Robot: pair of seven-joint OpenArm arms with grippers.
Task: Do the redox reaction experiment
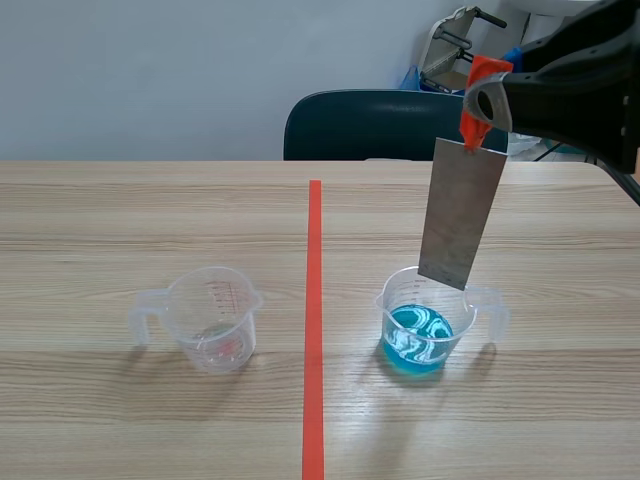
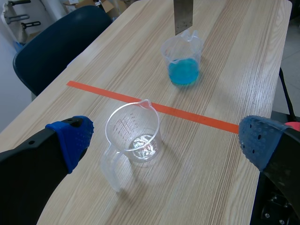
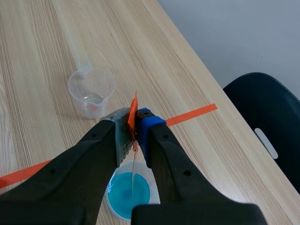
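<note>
Two clear plastic beakers (image 1: 215,318) (image 1: 425,330), right fingers (image 3: 174,159) pinching flat metal strip (image 1: 460,215), left fingers (image 2: 70,137) wide apart

Left gripper (image 2: 166,143): two thick matte-black fingers, broad and wedge-shaped. Each tip carries a rounded blue soft pad (image 2: 72,138) with rows of small raised dots.

Right gripper (image 3: 135,133): the same thick black fingers, with smooth, moulded, slightly glossy shells. One tip has a grey dotted pad (image 3: 122,137), the other a blue pad (image 3: 149,125).

Right arm (image 1: 590,70), scene view: black rounded casing with a faint sheen and a grey rim at the fingertip.
</note>
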